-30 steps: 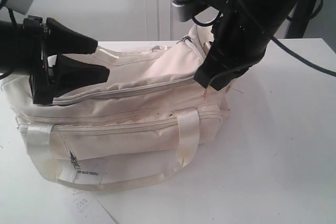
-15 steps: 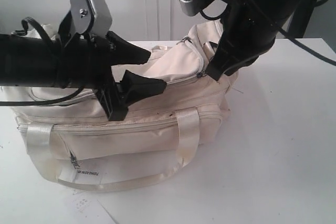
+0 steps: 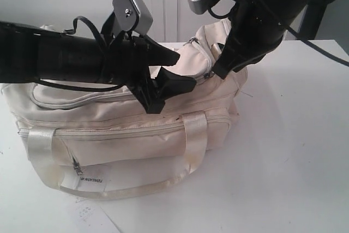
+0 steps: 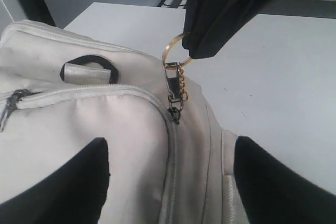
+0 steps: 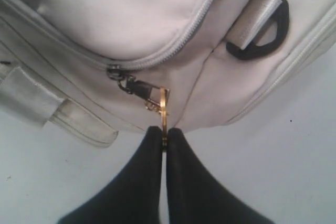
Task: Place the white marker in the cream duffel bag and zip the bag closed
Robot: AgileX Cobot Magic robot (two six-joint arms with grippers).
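The white bench [image 3: 294,151] is carrying the cream duffel bag [image 3: 125,135], which is lying on its base with its front pocket facing the exterior camera. The left arm is stretching across the bag's top and hiding much of the upper zip line. Its left end effector [image 3: 185,70] is hovering released above the bag's top, fingers spread wide and grasping nothing. At the bag's far end, the right end effector [image 5: 164,135] is clenching a gold ring [image 5: 165,108], which is hanging by a short chain and clasp from the zip slider [image 5: 116,72]. A shiny handle [image 3: 195,135] is draping down the bag's front, and a paper tag [image 3: 94,182] is dangling low on it. A black D-ring [image 5: 280,24] is sitting beside the slider. The white marker is not showing; the bag's inside is staying hidden.
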